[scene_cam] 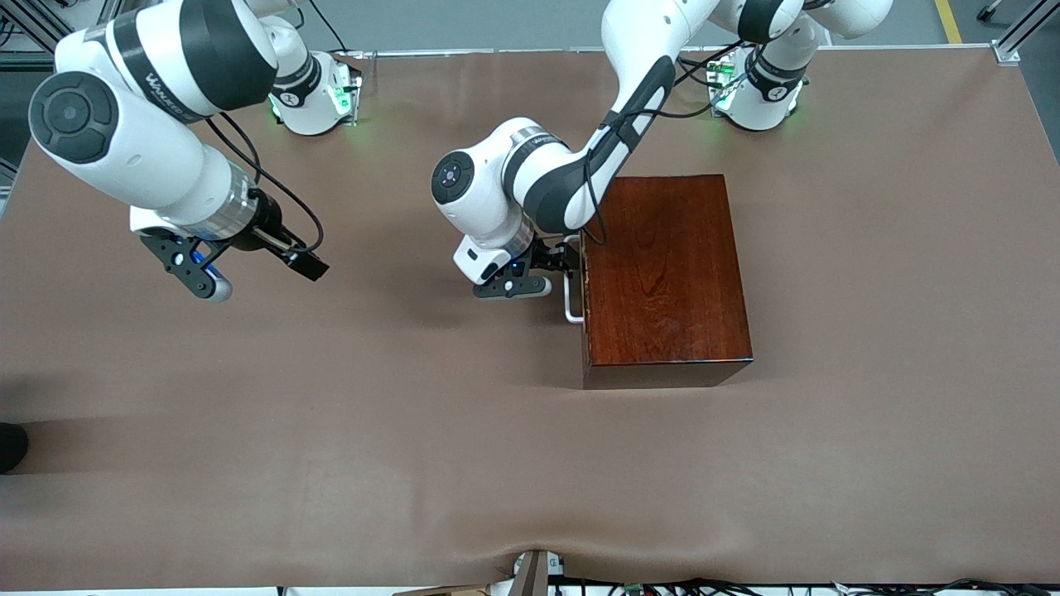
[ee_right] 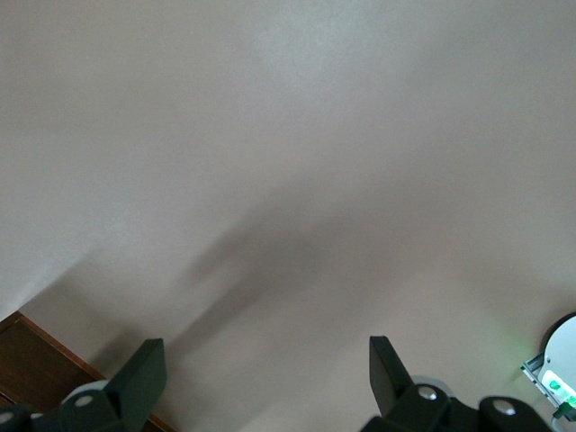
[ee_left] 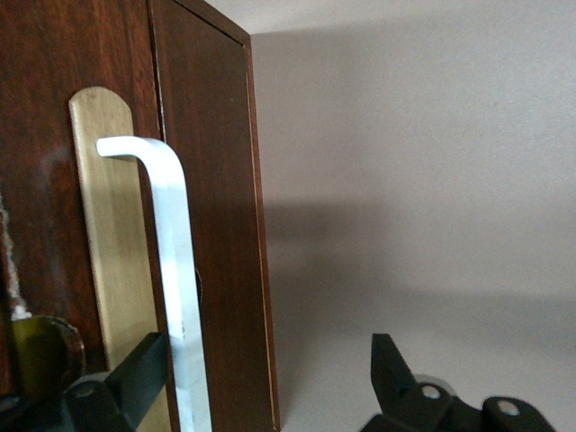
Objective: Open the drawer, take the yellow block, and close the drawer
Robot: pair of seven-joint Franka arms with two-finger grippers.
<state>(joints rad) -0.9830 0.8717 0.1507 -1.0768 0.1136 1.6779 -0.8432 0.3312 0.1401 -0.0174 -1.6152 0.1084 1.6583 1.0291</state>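
The dark reddish-brown wooden box [scene_cam: 667, 277] stands mid-table with its drawer [ee_left: 54, 108] pushed in. The drawer front faces the right arm's end of the table and carries the white bar handle [scene_cam: 571, 285]. My left gripper [scene_cam: 565, 258] is at the handle, open. In the left wrist view [ee_left: 265, 351] the handle [ee_left: 175, 270] stands between the jaws, close against one finger [ee_left: 135, 373]; the other finger [ee_left: 389, 364] is well clear. My right gripper [scene_cam: 308, 266] is open and empty, in the air over bare table toward the right arm's end [ee_right: 265, 355]. The yellow block is hidden.
A brass plate [ee_left: 108, 243] backs the handle on the drawer front. The brown mat [scene_cam: 414, 430] covers the table around the box. The arm bases [scene_cam: 319, 91] stand along the edge farthest from the front camera. A corner of the box [ee_right: 27, 364] shows in the right wrist view.
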